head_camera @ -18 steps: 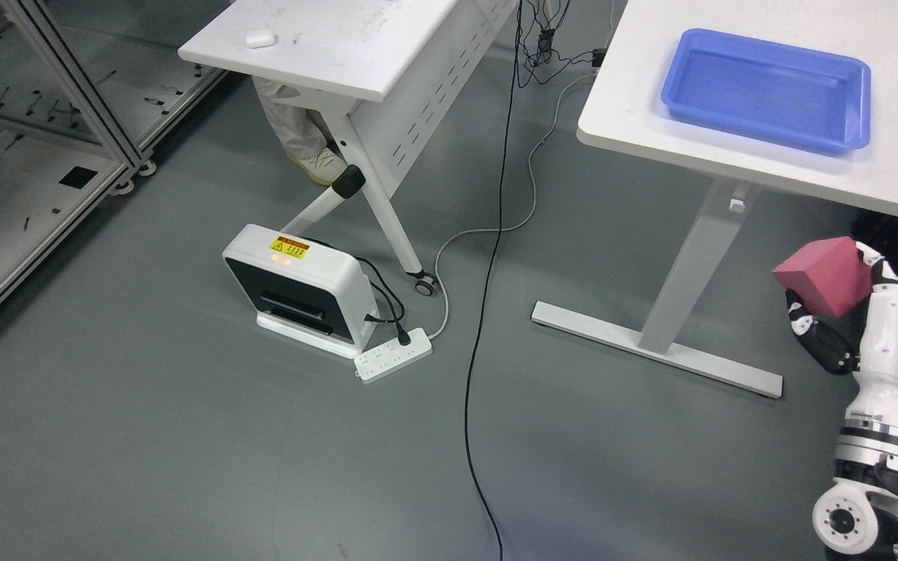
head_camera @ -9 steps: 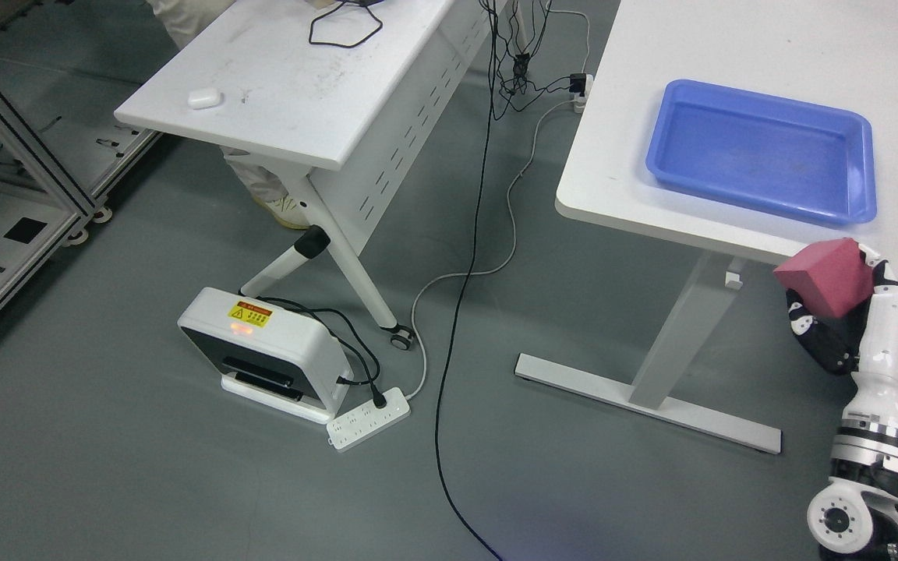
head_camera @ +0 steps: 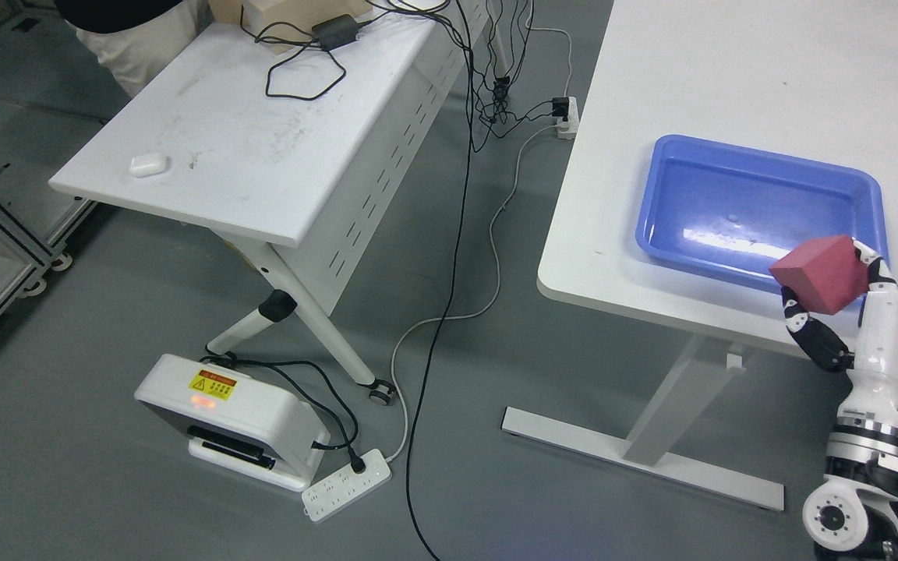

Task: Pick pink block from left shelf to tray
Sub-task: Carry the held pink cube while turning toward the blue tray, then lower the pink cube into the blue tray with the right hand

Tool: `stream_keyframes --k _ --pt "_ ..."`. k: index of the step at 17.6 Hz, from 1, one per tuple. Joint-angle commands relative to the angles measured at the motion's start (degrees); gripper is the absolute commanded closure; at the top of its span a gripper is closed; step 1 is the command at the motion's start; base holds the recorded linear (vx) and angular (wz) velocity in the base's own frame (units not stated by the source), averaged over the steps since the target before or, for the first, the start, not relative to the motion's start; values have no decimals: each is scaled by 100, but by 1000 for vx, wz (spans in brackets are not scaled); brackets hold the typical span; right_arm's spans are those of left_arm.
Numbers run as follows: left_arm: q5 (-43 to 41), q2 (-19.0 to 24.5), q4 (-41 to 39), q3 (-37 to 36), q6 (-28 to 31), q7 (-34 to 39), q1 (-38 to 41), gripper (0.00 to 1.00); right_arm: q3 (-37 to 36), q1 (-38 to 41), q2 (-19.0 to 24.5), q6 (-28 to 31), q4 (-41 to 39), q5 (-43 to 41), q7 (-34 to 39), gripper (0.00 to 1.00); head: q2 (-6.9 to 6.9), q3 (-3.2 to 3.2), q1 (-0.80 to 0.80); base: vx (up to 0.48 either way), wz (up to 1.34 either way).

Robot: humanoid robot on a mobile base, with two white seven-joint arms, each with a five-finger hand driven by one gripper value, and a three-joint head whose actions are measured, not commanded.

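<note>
Right robot hand [head_camera: 846, 312] raised at the picture's lower right, forearm rising near-vertically from the wrist joint by the bottom edge, white palm shell turned to the right. Fingers [head_camera: 807, 331] curled upward around the pink block [head_camera: 821, 274], clasping it from below and from the side, black-and-white thumb segments on its near left. Block held tilted, one corner pointing left, raised in front of the near right corner of the blue tray [head_camera: 691, 257], overlapping the tray's near rim in the head view; whether above the rim or short of it cannot be told. Tray lying near the front edge of the right desk [head_camera: 730, 93]. Second desk [head_camera: 262, 156] at left carrying a small white case [head_camera: 148, 164] near its front left corner and a tangle of black cables [head_camera: 301, 62] toward its back edge.
</note>
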Motion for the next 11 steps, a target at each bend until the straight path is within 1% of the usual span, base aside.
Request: stream_keyframes --k 1,6,8,9,11 --pt "-9 100 0 0 -4 -4 53 0 80 -16 -79 3 -16 0 61 97 0 0 0 328 -97" --pt "-9 100 0 0 -4 -4 53 0 115 -16 -79 3 -16 0 79 97 0 0 0 286 -79" --pt "-9 100 0 0 4 -4 53 0 221 -16 -79 29 -7 0 131 94 0 0 0 223 -22" --pt "-9 100 0 0 -4 -4 53 0 256 -16 -79 81 2 0 280 90 0 0 0 193 -11" --pt "-9 100 0 0 -4 -4 53 0 283 -51 -79 248 37 -9 701 73 0 0 0 184 -9"
